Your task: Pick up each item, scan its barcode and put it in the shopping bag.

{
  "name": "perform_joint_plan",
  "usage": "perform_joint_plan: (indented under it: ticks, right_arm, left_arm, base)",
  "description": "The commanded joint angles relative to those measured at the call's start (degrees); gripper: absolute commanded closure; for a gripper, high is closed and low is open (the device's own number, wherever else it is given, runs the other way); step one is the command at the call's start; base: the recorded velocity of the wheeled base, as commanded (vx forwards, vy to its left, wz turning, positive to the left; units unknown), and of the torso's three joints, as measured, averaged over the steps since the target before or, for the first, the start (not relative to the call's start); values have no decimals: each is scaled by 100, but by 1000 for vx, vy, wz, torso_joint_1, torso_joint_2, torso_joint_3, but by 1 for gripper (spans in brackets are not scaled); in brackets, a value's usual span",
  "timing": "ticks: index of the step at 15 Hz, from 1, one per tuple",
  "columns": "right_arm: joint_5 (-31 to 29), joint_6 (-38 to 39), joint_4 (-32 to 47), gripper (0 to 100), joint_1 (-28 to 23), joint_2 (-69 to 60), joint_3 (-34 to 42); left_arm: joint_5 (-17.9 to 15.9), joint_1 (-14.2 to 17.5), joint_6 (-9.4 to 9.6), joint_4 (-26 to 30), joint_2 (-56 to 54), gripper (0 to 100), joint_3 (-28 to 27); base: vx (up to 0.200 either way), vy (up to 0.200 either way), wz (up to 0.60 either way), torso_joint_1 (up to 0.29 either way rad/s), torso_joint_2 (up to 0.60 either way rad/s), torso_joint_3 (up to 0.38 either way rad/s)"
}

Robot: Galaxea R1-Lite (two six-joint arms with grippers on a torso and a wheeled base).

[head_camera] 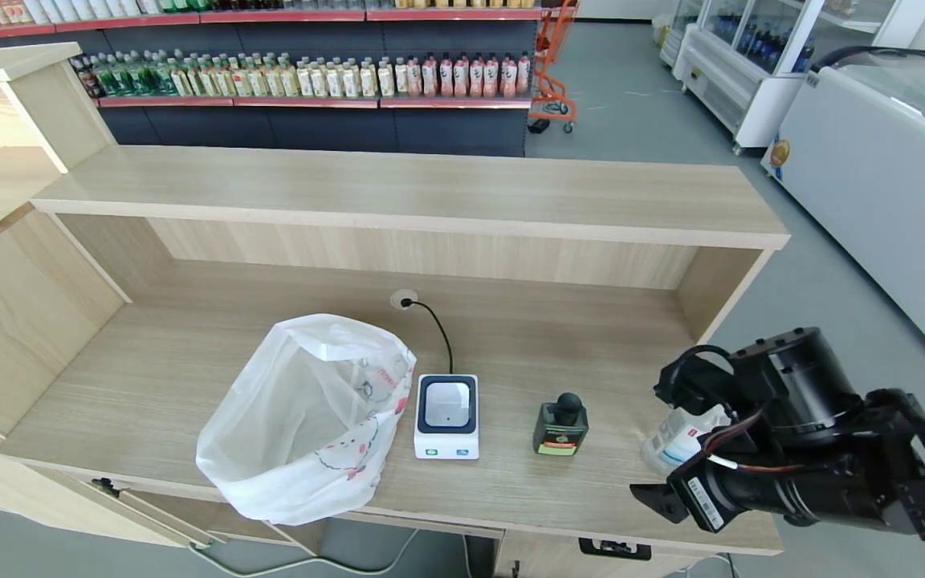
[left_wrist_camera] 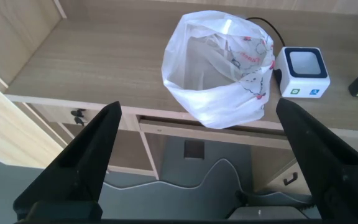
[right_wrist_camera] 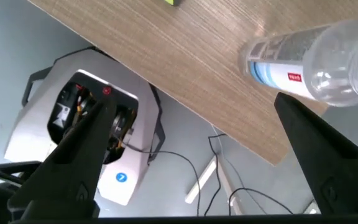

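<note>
Left pincer spread wide, nothing in it, off the desk's near edge in front of the shopping bag. Bag stands open-mouthed on the desk, scanner just beside it. Dark bottle upright near the scanner. Clear bottle stands upright by the desk's right front edge. Right pincer wide, empty, near that bottle.

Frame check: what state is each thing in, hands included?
shopping bag: upright, mouth open.
scanner: flat on the counter, window up.
dark bottle: upright, capped.
clear bottle: standing upright near the counter's edge, not gripped.
left hand: open, holding nothing.
right hand: open, holding nothing.
</note>
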Motion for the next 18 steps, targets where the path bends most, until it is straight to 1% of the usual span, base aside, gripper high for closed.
perform_joint_plan:
  ticks: [1, 4, 7, 9, 11, 14, 18]
  right_arm:
    - [21, -239, -405, 0, 58, 662, 106]
    - [30, -458, -1513, 0, 40, 1225, 273]
    - [56, -643, -2128, 0, 49, 1690, 220]
    - [285, -713, -2796, 0, 40, 2095, 185]
    - [399, -924, -3235, 0, 58, 2385, 106]
    - [557, -1206, -3341, 0, 49, 2728, -281]
    - [592, -1206, -3332, 0, 49, 3070, -914]
  left_arm:
    - [-1, 0, 5, -6, -2, 0, 0]
    - [-1, 0, -4, -6, -2, 0, 0]
    - [-1, 0, 5, -6, -2, 0, 0]
    - [-1, 0, -4, -6, -2, 0, 0]
    - [-1, 0, -4, 2, -2, 0, 0]
    - [-1, 0, -4, 2, -2, 0, 0]
    - [-1, 0, -4, 2, -2, 0, 0]
  base:
    - [0, 0, 0, 0, 0, 0]
    - [0, 0, 0, 0, 0, 0]
    - [0, 0, 0, 0, 0, 0]
    - [0, 0, 0, 0, 0, 0]
    - [0, 0, 0, 0, 0, 0]
    - [0, 0, 0, 0, 0, 0]
    - [0, 0, 0, 0, 0, 0]
